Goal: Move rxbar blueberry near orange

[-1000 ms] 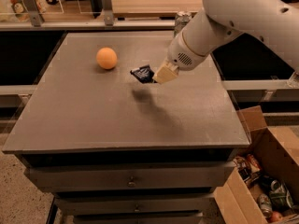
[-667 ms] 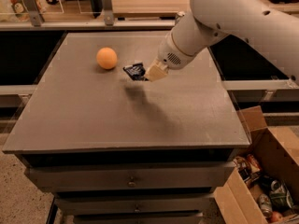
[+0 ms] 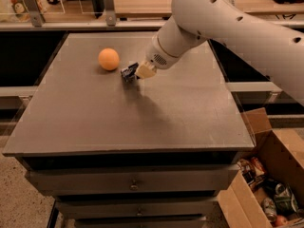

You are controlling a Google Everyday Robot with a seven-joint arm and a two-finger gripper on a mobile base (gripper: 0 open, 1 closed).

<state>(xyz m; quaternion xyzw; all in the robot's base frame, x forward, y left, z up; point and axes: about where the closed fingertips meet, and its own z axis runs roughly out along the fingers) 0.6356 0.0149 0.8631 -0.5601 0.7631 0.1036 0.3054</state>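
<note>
Camera view: hand (image 3: 135, 72) pinched one end of snack bar (image 3: 127, 73), just above surface (image 3: 190, 108), near orange (image 3: 109, 59), not touching it. Bar judged light, flat, slippery-wrapped, crushable; best gripped across its flat faces.

Shows a small round orange (image 3: 109, 59), plain and matte-skinned, resting on the far left part of the table (image 3: 142, 122). Finds the rxbar blueberry (image 3: 128, 73), a small dark navy packet with pale print, just right of it in view, near but apart, tilted and slightly above its own shadow. Has its right end pinched in the gripper (image 3: 138, 72).
</note>
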